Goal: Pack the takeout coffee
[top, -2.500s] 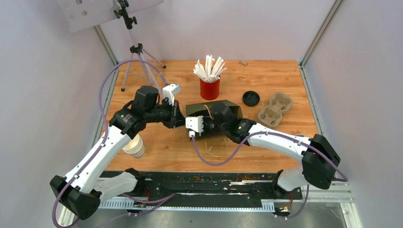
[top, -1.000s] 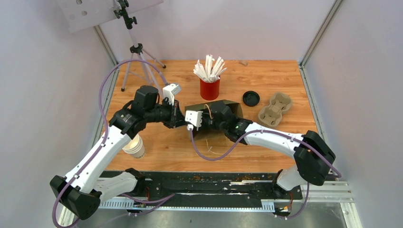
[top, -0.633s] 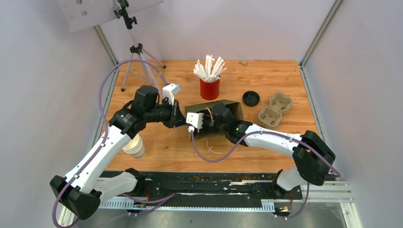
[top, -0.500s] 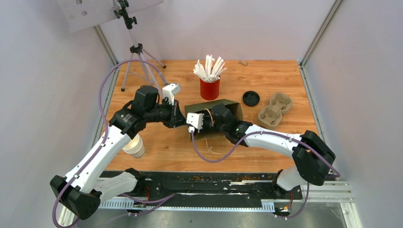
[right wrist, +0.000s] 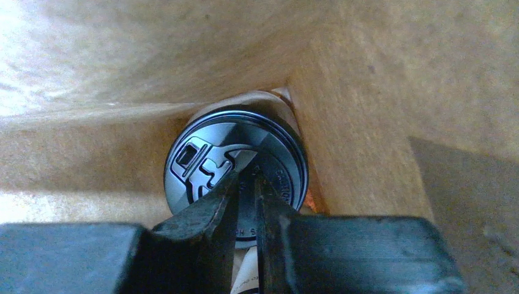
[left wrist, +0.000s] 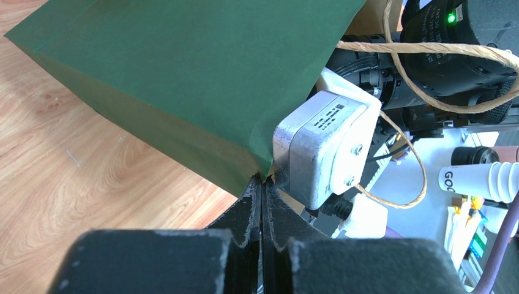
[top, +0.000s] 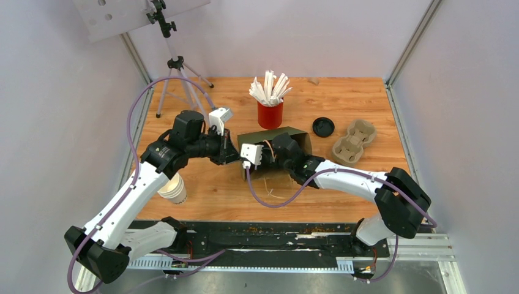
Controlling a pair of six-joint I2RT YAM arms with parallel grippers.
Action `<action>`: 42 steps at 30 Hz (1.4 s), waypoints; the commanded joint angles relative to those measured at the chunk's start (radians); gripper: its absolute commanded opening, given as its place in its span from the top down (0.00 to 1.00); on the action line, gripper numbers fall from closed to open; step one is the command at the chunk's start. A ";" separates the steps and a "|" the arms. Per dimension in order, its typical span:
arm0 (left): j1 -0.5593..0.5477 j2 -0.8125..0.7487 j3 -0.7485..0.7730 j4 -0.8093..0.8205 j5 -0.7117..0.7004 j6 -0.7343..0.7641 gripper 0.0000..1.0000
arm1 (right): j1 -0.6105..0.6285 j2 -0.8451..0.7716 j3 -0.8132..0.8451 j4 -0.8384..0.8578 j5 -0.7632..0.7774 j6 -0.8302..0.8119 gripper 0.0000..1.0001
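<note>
Nearest, on the left of the wooden table (top: pixel 211 195), a stack of white paper cups (top: pixel 174 188) stands just beside the left arm's forearm. Further in, at the table's middle, the green paper bag (top: pixel 295 133) lies on its side, and both arms meet it at its left end. The left gripper (left wrist: pixel 262 179) has its fingers pressed together on a corner of the bag's edge, pinching the paper. Just beside that corner is the right arm's wrist camera housing (left wrist: pixel 324 147), and a twine handle (left wrist: pixel 422 54) of the bag runs across that arm. The right gripper (right wrist: pixel 247 176) is inside the bag, hidden from above. Its fingers are drawn close with only a thin slit between them, gripping nothing I can make out. Their tips lie in front of the cup's lid, but whether they touch it cannot be told. The takeout coffee (right wrist: pixel 202 160) lies deep in the bag, tucked into a fold of the brown inner paper, its black lid facing the wrist camera. Right of the bag a loose black lid (top: pixel 323 127) lies flat, with a cardboard cup carrier (top: pixel 354 141) just beside it. Just beyond the bag stands a red cup of white sticks (top: pixel 270 114), and at the far left a tripod (top: pixel 175 67).
</note>
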 commanded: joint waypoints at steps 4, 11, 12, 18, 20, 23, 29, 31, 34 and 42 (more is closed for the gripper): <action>-0.005 -0.011 0.011 0.034 0.063 -0.010 1.00 | -0.012 0.029 0.011 -0.007 0.048 0.025 0.83; -0.005 -0.011 0.009 0.035 0.062 -0.011 1.00 | -0.012 0.014 0.026 -0.026 0.024 0.023 0.82; -0.005 -0.010 0.008 0.035 0.063 -0.011 1.00 | -0.012 0.014 0.026 -0.026 0.024 0.023 0.82; -0.005 -0.013 0.011 0.038 0.061 -0.015 1.00 | -0.012 -0.001 0.026 -0.038 0.019 0.024 0.81; -0.005 -0.013 0.012 0.040 0.059 -0.018 1.00 | -0.012 -0.013 0.026 -0.046 0.016 0.022 0.82; -0.004 -0.013 0.012 0.043 0.059 -0.019 1.00 | -0.012 -0.036 0.026 -0.059 0.014 0.021 0.81; -0.004 -0.013 0.009 0.044 0.059 -0.022 1.00 | -0.012 -0.073 0.020 -0.093 0.003 0.019 0.81; -0.004 -0.013 0.010 0.045 0.060 -0.021 1.00 | -0.012 -0.089 0.016 -0.101 -0.003 0.019 0.81; -0.005 -0.012 0.011 0.044 0.059 -0.021 1.00 | -0.012 -0.108 0.015 -0.114 -0.008 0.022 0.81; -0.005 -0.011 0.014 0.044 0.057 -0.025 1.00 | -0.013 -0.177 0.051 -0.221 -0.050 0.042 0.80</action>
